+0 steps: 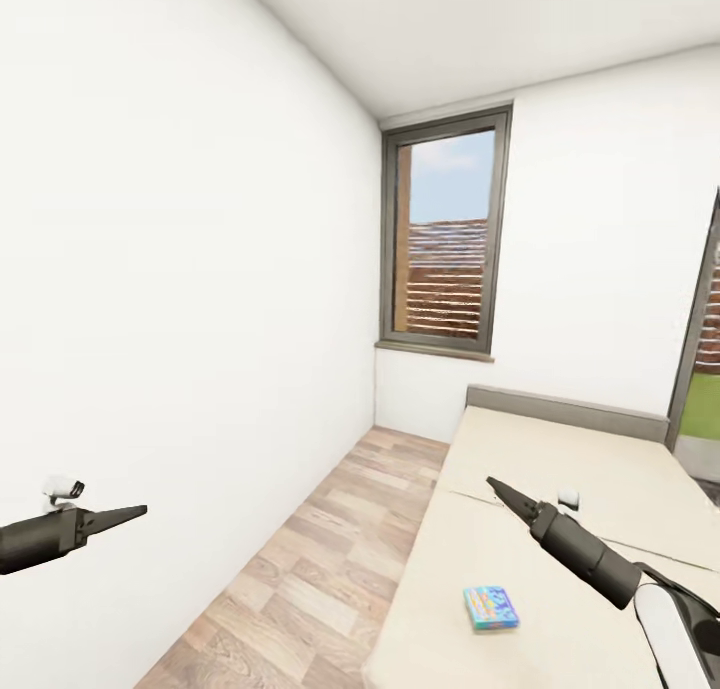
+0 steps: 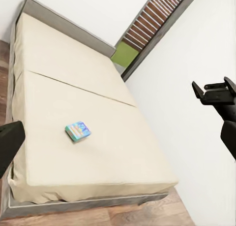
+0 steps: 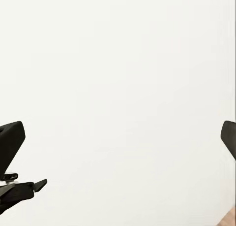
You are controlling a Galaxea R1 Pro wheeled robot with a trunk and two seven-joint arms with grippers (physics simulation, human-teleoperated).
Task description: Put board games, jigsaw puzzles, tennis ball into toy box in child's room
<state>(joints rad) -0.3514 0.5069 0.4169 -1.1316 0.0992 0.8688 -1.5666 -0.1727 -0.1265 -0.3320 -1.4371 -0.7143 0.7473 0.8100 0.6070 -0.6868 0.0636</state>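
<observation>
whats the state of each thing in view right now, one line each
board game: lying flat on the bed, near its foot end, nothing touching it
bed: made, beige cover smooth, nothing on it but the board game
left gripper: empty, held in the air by the white wall
right gripper: empty, raised over the bed
window: looks shut

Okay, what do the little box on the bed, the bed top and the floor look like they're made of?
The board game looks like printed cardboard: a flat box with bright multicolour print. The bed top seems matte beige fabric with one seam across it. The floor looks like wood plank or laminate, showing grain and board joints.
</observation>
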